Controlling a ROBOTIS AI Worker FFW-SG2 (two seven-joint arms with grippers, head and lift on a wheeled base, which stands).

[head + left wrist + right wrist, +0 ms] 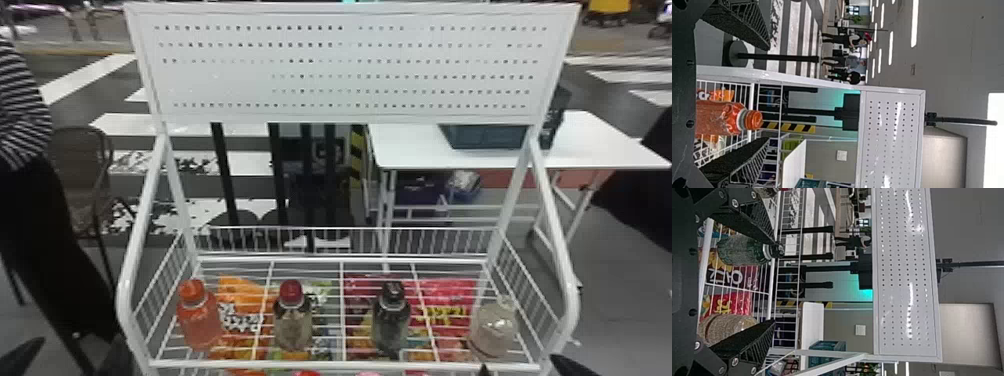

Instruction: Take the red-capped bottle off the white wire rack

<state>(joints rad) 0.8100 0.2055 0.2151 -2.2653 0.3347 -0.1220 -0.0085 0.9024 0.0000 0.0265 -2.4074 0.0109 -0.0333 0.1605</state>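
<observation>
Head view puts the left tool (80, 340) and right tool (518, 362) low at either side, each with fingers spread wide apart, while the red-capped bottle (293, 325), see-through and brownish beneath its dark red cap, stands upright on the white wire rack (320, 365) between the orange bottle (200, 322) and the black-capped bottle (391, 325).

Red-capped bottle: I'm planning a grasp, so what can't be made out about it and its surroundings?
- Red-capped bottle: its underside, hidden by its own body in the head view.
- Orange packet: its full outline, behind the wires of the white wire rack, head view.
- Red object: what it is, cut off by the head view's bottom edge.
</observation>
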